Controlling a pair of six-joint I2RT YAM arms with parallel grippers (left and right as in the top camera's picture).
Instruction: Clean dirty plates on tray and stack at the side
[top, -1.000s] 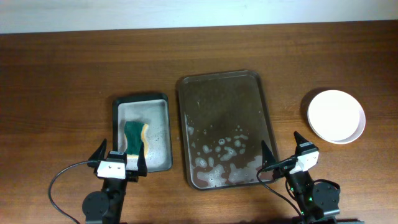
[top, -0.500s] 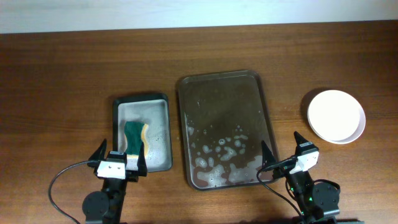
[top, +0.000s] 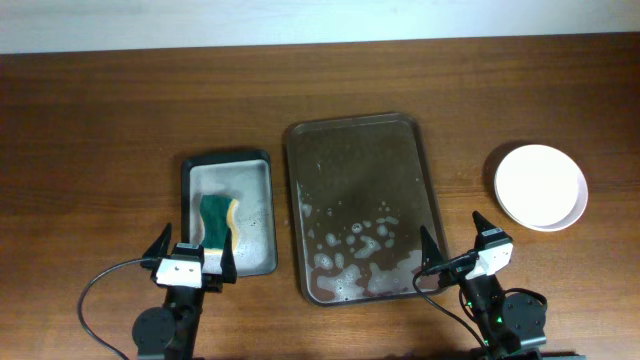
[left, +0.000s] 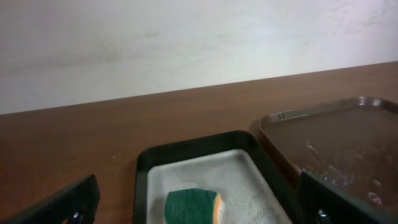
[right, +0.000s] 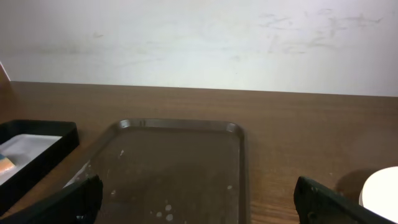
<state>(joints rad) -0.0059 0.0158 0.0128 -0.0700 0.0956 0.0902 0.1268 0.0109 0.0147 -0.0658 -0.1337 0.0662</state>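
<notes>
Plates (top: 540, 186) sit as a white round at the far right of the desk (top: 100, 120), well apart from the tray, which fits the stacking spot the task asks for. How many lie in the pile cannot be told from above. Farthest left, the left hand (top: 196, 240) hangs at the desk's near edge with its fingers apart and nothing between them. Just beyond it is the grey tray (top: 255, 195), and the sponge (top: 218, 220) lies inside it, probably so its wet stays contained. The brown tray (top: 355, 160) is bare of plates, and suds (top: 355, 262) pool at its near end, so the washing looks done. Right of the tray, the right hand (top: 452, 232) is likewise spread and empty. Only the overhead view shows the whole layout and the suds plainly. The left wrist view adds the sponge's green top over a yellow side. The right wrist view catches just a sliver of plate at its right edge.
</notes>
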